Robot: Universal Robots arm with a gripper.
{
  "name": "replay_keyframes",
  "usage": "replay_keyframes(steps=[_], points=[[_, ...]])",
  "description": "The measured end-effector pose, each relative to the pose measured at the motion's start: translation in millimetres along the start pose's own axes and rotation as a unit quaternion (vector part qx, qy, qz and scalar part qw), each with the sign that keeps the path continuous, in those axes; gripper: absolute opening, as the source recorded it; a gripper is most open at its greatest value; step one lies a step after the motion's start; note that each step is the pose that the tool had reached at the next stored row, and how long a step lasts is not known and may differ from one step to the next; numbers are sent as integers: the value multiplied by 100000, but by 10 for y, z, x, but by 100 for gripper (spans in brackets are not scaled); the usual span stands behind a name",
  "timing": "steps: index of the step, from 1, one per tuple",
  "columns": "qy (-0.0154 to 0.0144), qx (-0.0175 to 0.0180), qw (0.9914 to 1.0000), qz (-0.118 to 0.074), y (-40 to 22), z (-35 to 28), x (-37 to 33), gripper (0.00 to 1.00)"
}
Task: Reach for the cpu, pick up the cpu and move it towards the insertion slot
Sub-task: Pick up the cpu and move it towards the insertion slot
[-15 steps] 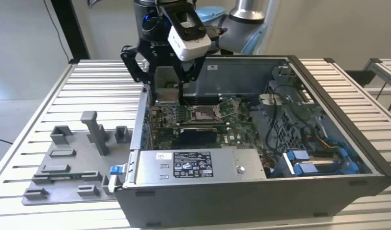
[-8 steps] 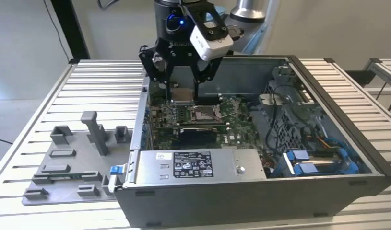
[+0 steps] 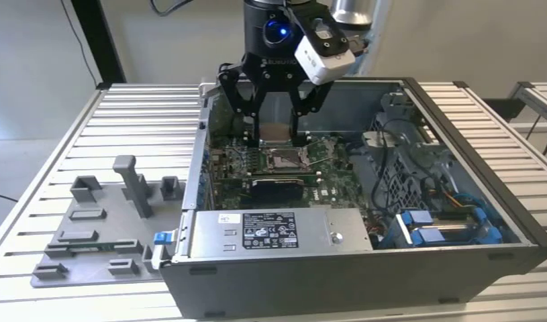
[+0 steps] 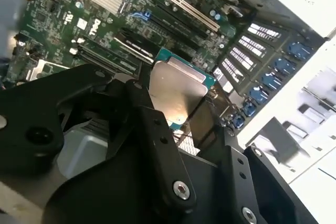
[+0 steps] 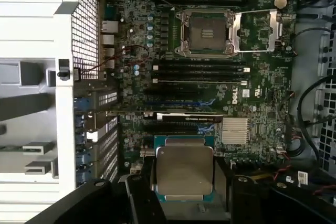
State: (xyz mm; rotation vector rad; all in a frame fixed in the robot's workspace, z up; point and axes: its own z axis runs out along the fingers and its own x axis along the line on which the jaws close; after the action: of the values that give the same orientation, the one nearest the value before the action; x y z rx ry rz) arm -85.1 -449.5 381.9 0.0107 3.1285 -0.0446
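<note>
The cpu is a flat silvery square with a thin teal-tan edge. My gripper is shut on it, one black finger on each side, holding it inside the open computer case. It hangs just above and behind the insertion slot, apart from it. In the first wrist view the cpu sits between the fingers, and the insertion slot, with its silver frame open and brownish centre bare, lies farther along the motherboard. In the second wrist view the cpu is tilted between the fingers.
The case walls ring the motherboard. A power supply box lies at the case's front, with cables and blue drive bays on the exterior view's right. A grey fixture plate with blocks sits on the slatted table. A finned heatsink is near the cpu.
</note>
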Motion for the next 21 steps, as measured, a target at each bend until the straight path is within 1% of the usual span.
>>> replay_keyframes(steps=[4,9,11,13,17,21], points=[[0,0,100000,14,1,2,-112,0],[-2,-4,100000,11,2,5,-282,0],[-1,-3,100000,11,3,5,-335,0],[-2,-3,100000,12,2,6,-362,0],[-1,-1,100000,9,3,6,-377,0],[-1,20,100000,13,6,7,-454,0]])
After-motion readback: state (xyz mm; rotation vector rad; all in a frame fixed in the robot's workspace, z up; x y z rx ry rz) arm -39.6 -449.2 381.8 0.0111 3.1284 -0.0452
